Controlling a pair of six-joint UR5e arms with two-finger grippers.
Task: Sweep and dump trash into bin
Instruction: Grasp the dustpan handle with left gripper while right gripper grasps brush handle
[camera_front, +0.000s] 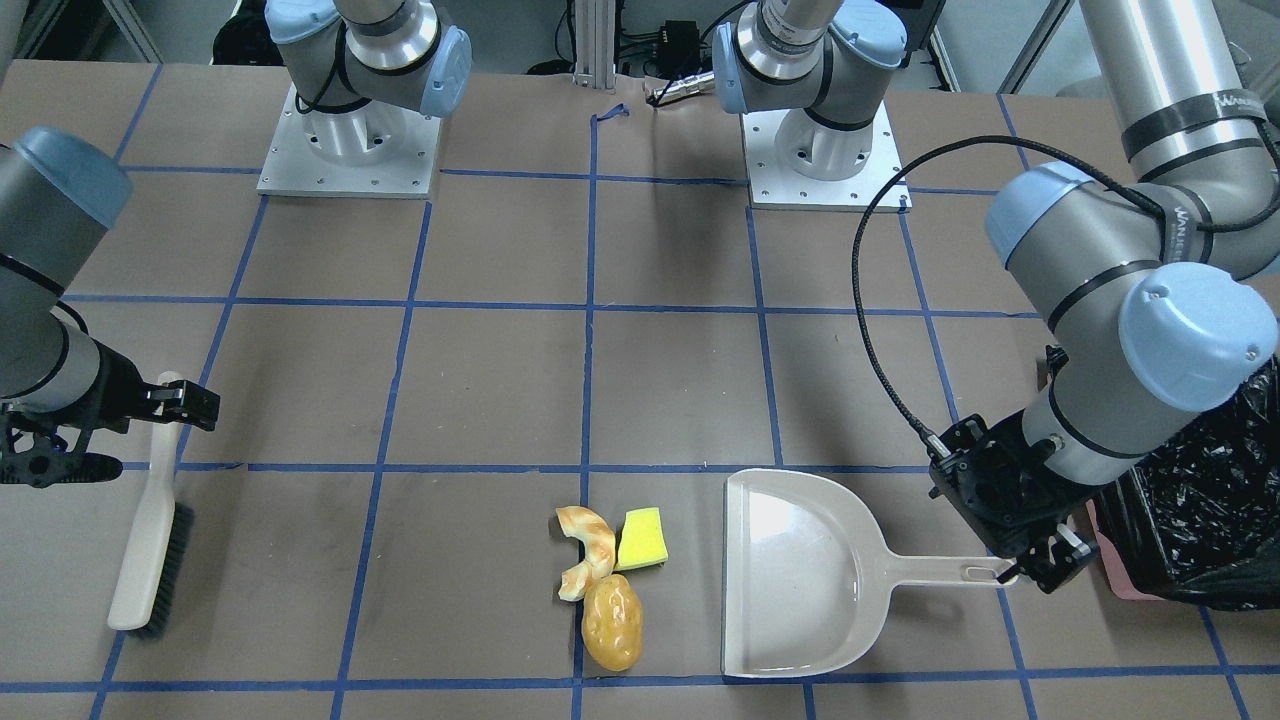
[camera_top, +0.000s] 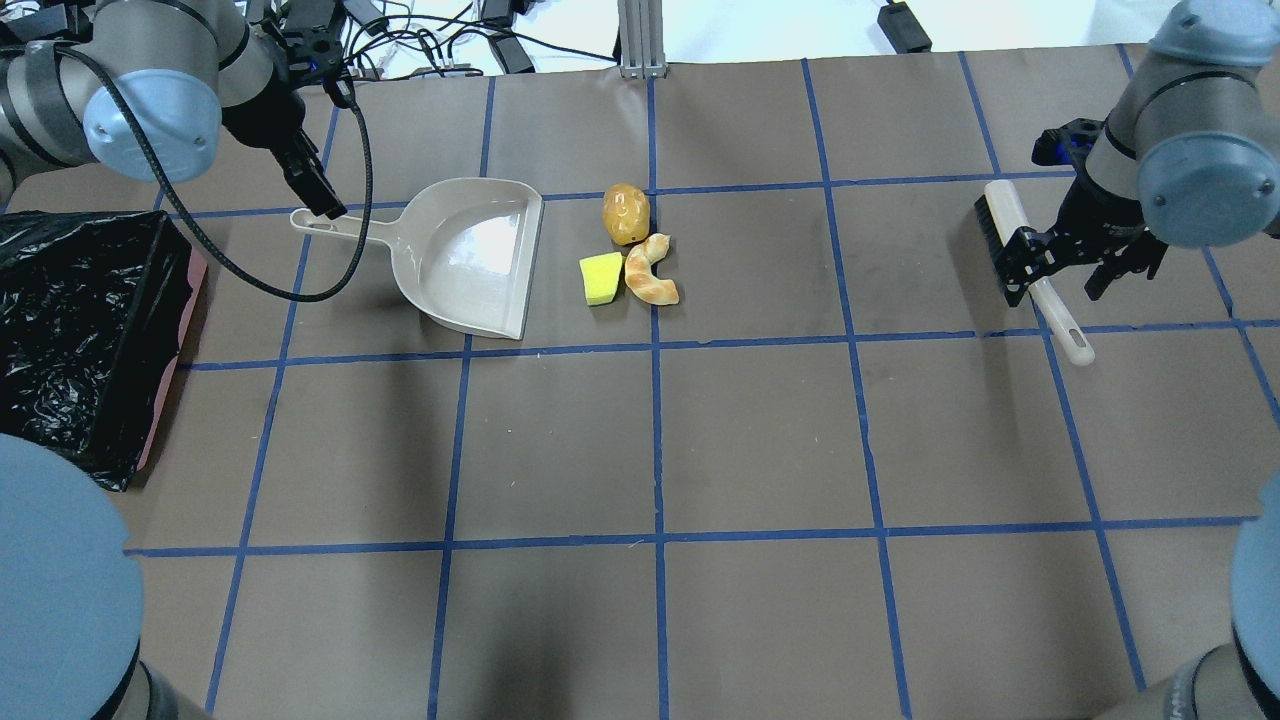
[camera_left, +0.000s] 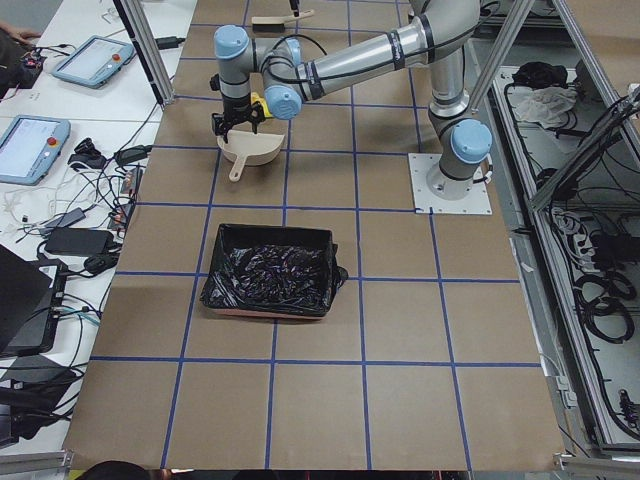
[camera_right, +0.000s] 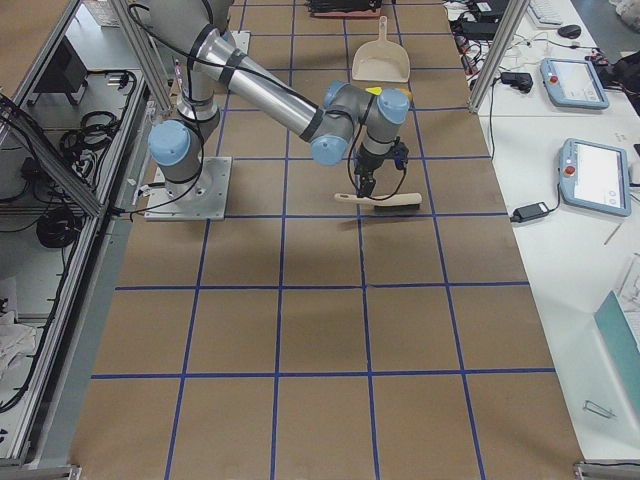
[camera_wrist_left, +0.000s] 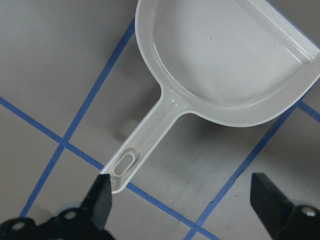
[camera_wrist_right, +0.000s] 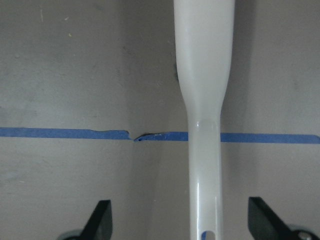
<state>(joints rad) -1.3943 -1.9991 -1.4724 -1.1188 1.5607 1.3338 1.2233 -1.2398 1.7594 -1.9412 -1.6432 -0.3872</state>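
Observation:
The trash lies together on the table: a yellow sponge (camera_top: 600, 278), a tan curved bread piece (camera_top: 650, 270) and a golden potato lump (camera_top: 626, 212), just off the open mouth of the cream dustpan (camera_top: 470, 255). My left gripper (camera_top: 325, 205) is open right above the end of the dustpan handle (camera_wrist_left: 145, 142), not gripping it. My right gripper (camera_top: 1055, 275) is open and straddles the white handle of the brush (camera_top: 1010, 235), which lies flat; the handle (camera_wrist_right: 205, 100) runs between the spread fingers. The pink bin with its black bag (camera_top: 80, 330) stands at the table's left edge.
Blue tape lines grid the brown table (camera_top: 660, 440). The two arm bases (camera_front: 348, 150) stand at the robot's side of the table. The bin (camera_front: 1200, 500) stands close behind my left wrist in the front view.

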